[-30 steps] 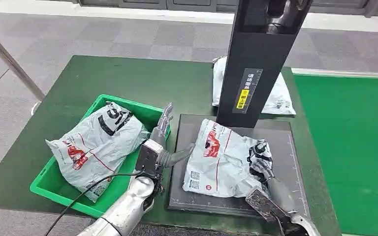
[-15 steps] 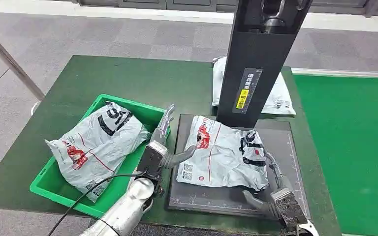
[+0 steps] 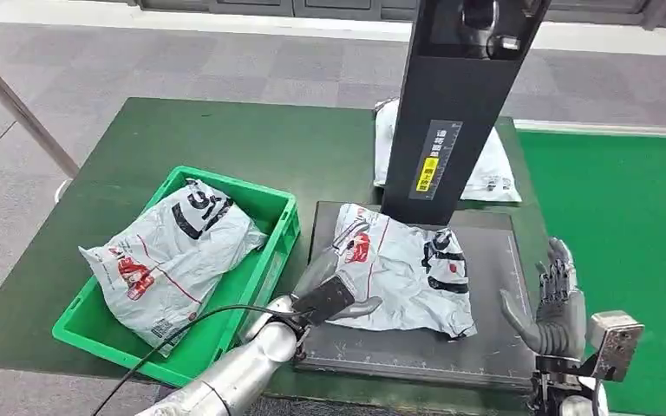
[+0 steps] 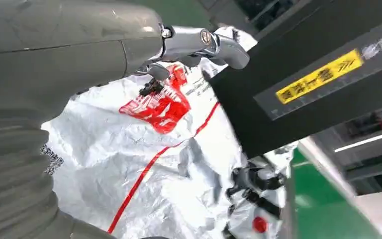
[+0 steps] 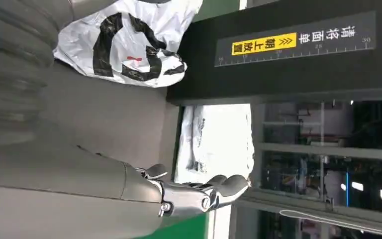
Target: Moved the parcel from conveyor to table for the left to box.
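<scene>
The crumpled white plastic parcel with red and black print [image 3: 399,273] now lies on the dark grey square platform [image 3: 486,347] at the foot of the tall black column with a yellow label [image 3: 451,113], roughly at the centre of the dark green surface [image 3: 182,139]. A second ago the right hand [image 3: 557,303] was still on the parcel's 4 o'clock corner; it has since let go and pulled back to 3 o'clock of the platform, raised, fingers apart and holding nothing, well clear of the parcel. The right wrist view shows the same: fingers spread in the air, with the parcel's black-printed end away from them.

The left hand [image 3: 334,290] has meanwhile come in from 8 o'clock and is still moving over the parcel's near-left edge, fingers above the red print. In the left wrist view the fingers [image 4: 219,45] reach across the wrinkled plastic; they have not yet closed into a real grip, and they look spread rather than clamped.

I judge the handover done on the right's side: the parcel is delivered and boxing passes to the left. The bright green plastic crate [image 3: 264,269] at 9 o'clock already holds a similar white mailer bag [image 3: 169,251]. Another white bag [image 3: 490,178] lies behind the column at 1 o'clock.
</scene>
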`<state>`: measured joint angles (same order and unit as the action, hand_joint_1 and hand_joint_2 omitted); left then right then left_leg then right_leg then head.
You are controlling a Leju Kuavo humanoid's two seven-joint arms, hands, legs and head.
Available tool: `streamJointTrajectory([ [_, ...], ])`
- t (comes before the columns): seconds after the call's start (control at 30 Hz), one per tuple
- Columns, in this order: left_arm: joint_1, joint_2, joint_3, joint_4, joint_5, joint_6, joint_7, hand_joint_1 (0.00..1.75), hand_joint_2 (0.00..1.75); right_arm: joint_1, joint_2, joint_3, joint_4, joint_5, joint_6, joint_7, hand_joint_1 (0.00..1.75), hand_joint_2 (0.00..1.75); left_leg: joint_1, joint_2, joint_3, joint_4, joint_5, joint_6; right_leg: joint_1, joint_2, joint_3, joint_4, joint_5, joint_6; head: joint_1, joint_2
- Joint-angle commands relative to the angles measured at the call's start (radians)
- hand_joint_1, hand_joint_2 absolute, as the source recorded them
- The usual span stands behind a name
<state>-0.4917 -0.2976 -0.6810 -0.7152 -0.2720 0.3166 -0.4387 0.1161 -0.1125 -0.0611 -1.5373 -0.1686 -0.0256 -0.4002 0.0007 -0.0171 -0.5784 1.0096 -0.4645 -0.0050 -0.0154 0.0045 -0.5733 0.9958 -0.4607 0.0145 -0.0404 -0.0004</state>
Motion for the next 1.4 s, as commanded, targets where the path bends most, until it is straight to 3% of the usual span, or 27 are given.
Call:
streamJointTrajectory([
  [0.03, -0.075, -0.032, -0.144, 0.263, -0.148, -0.037, 0.112, 0.00, 1.75, -0.082, 0.066, -0.181, 0.186, -0.095, 0.034, 0.020, 0.00, 1.75, 0.001, 0.000, 0.002, -0.002, 0.001, 0.000, 0.001, -0.001, 0.003, -0.002, 0.001, -0.001, 0.000, 0.000],
  [0.07, -0.077, -0.034, -0.199, 0.302, -0.248, 0.032, 0.189, 0.00, 1.75, -0.096, 0.073, -0.182, 0.217, -0.085, 0.014, 0.019, 0.00, 1.75, 0.001, 0.002, 0.004, -0.003, 0.001, 0.000, 0.001, 0.000, 0.004, -0.004, 0.002, -0.001, 0.000, 0.000],
  [0.17, -0.071, -0.046, -0.249, 0.353, -0.369, 0.034, 0.277, 0.00, 1.75, -0.112, 0.079, -0.170, 0.259, -0.064, 0.004, 0.010, 0.00, 1.75, 0.001, 0.003, 0.004, -0.003, 0.001, 0.000, 0.001, 0.001, 0.004, -0.004, 0.002, -0.001, 0.000, 0.000],
  [0.23, -0.075, -0.050, -0.291, 0.371, -0.455, 0.009, 0.346, 0.38, 1.75, -0.119, 0.085, -0.164, 0.272, -0.049, -0.003, 0.001, 0.00, 1.75, 0.001, 0.003, 0.003, -0.002, 0.000, 0.000, 0.001, 0.002, 0.003, -0.003, 0.001, -0.001, 0.000, 0.000],
  [0.9, -0.077, -0.051, -0.290, 0.370, -0.458, 0.006, 0.350, 0.38, 1.75, -0.121, 0.087, -0.161, 0.271, -0.047, -0.003, 0.000, 0.00, 1.75, 0.000, 0.002, 0.009, -0.003, 0.001, 0.001, 0.000, 0.000, 0.011, -0.003, 0.001, 0.000, 0.000, 0.000],
  [0.93, -0.079, -0.049, -0.291, 0.368, -0.470, 0.000, 0.358, 1.75, 1.75, -0.119, 0.087, -0.163, 0.267, -0.047, -0.003, 0.000, 0.00, 1.75, 0.000, 0.002, 0.009, -0.002, 0.001, 0.001, 0.000, 0.000, 0.011, -0.003, 0.001, 0.000, 0.000, 0.000],
  [1.2, -0.087, -0.045, -0.248, 0.361, -0.558, 0.040, 0.415, 1.75, 1.75, -0.112, 0.102, -0.129, 0.250, 0.010, -0.011, 0.003, 0.00, 1.75, 0.000, 0.003, 0.010, -0.003, 0.000, 0.000, 0.000, 0.001, 0.011, -0.002, 0.001, -0.001, 0.000, 0.000],
  [1.33, -0.078, -0.045, -0.131, 0.332, -0.559, 0.109, 0.346, 1.75, 1.75, -0.120, 0.109, -0.129, 0.260, 0.017, -0.006, 0.004, 0.00, 1.75, 0.001, 0.005, 0.010, -0.004, 0.001, 0.000, 0.001, 0.003, 0.009, -0.004, 0.002, -0.001, 0.000, 0.000],
  [1.37, 0.059, -0.051, 0.038, 0.179, -0.451, 0.273, 0.186, 1.75, 1.75, -0.116, 0.112, -0.141, 0.261, -0.007, -0.011, 0.012, 0.00, 1.75, 0.000, 0.006, 0.010, -0.005, 0.002, 0.000, 0.001, 0.003, 0.009, -0.004, 0.003, -0.002, 0.000, 0.000],
  [1.4, 0.023, -0.047, 0.331, 0.003, -0.423, 0.382, -0.101, 1.75, 1.75, -0.107, 0.101, -0.144, 0.264, -0.028, -0.007, 0.007, 0.00, 1.75, 0.001, 0.007, 0.010, -0.006, 0.002, -0.001, 0.001, 0.004, 0.009, -0.006, 0.004, -0.002, 0.000, 0.000],
])
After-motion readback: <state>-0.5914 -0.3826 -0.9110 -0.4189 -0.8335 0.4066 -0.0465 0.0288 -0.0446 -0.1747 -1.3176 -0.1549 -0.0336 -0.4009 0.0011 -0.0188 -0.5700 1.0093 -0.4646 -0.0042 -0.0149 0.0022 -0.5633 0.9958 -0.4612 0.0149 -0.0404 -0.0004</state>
